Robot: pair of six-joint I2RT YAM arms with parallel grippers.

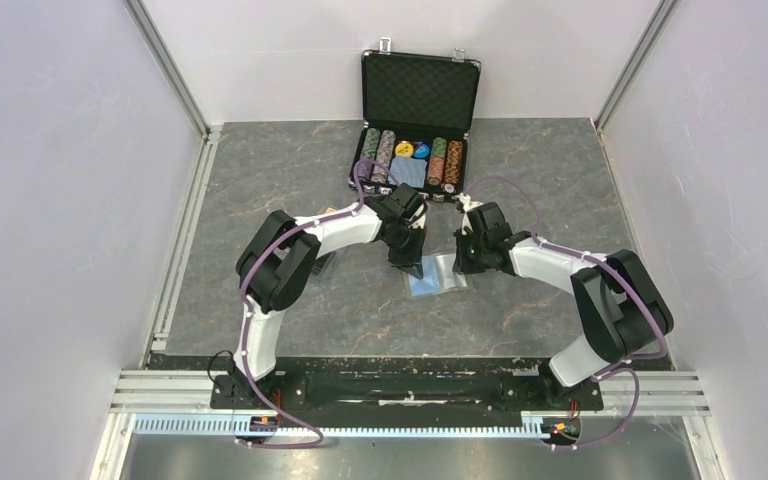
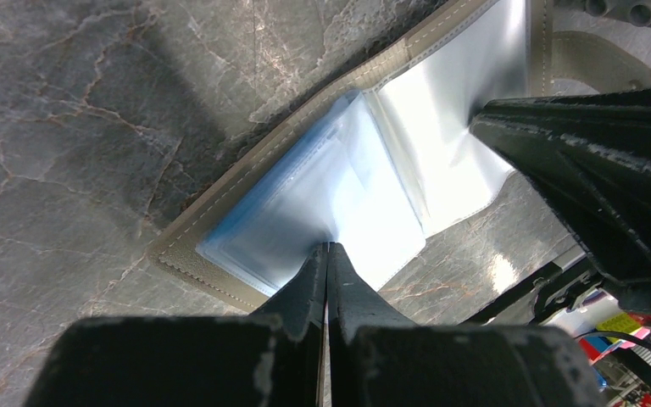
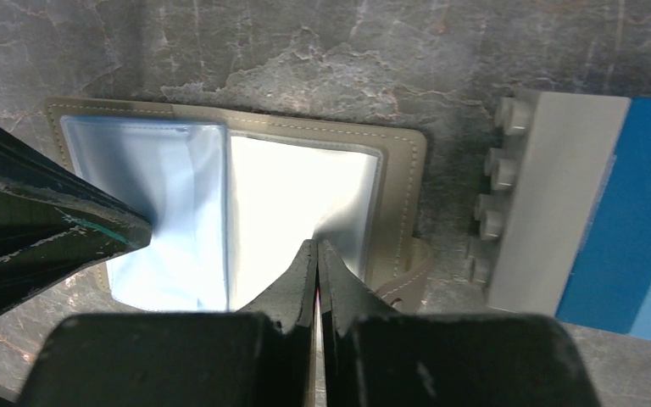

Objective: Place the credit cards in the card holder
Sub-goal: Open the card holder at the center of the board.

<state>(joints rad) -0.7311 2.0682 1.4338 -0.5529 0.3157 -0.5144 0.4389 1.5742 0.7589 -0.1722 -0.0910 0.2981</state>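
The card holder [image 1: 432,280], a khaki-grey wallet, lies open and flat on the table, showing its light blue lining and clear sleeves [image 2: 331,195]. My left gripper [image 2: 328,248] is shut, its tips pressing on the blue-lined half. My right gripper [image 3: 316,243] is shut, its tips pressing on the bright clear sleeve of the other half [image 3: 297,186], next to the snap strap [image 3: 407,284]. Each gripper shows as a dark wedge in the other's wrist view. A black credit card partly shows under my left arm in the top external view.
An open black poker chip case [image 1: 415,150] with chip rows and a blue deck stands just behind the wallet. A grey studded block [image 3: 551,195] with a blue surface [image 3: 636,212] beside it lies close to the wallet's strap side. White walls enclose the table.
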